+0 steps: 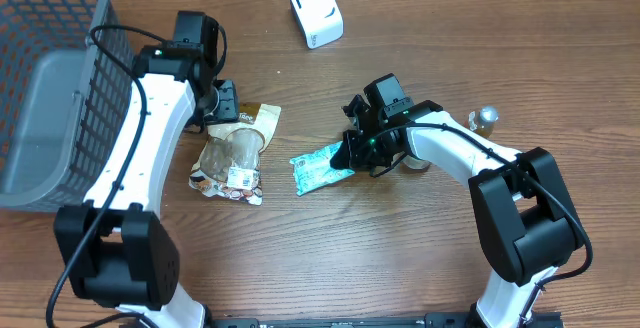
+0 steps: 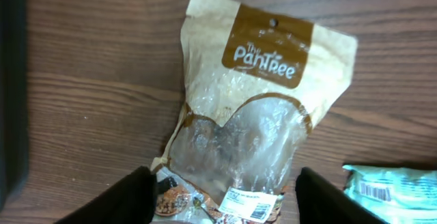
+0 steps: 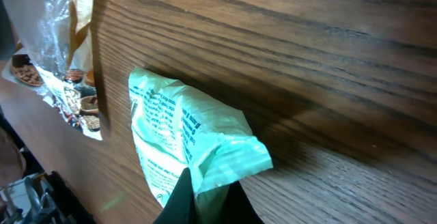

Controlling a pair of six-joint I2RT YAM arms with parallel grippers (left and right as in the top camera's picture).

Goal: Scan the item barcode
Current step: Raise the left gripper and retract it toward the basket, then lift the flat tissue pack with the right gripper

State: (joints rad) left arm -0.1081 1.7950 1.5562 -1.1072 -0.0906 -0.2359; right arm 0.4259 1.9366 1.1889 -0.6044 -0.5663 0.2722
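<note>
left end effector (image 2: 225, 174), spread, over a snack bag (image 2: 252, 115) on the surface (image 2: 82, 80). right end effector (image 3: 205, 191) pinches a green packet (image 3: 181, 135).

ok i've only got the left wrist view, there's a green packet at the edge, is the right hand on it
observer: yes, the right hand is shut on one end of the green packet.
operator: and where's the scanner
observer: a white device, likely the scanner, stands at the far side of the table, touching nothing.
operator: anything further out on my left
observer: a grey basket stands at the table's left edge.
</note>
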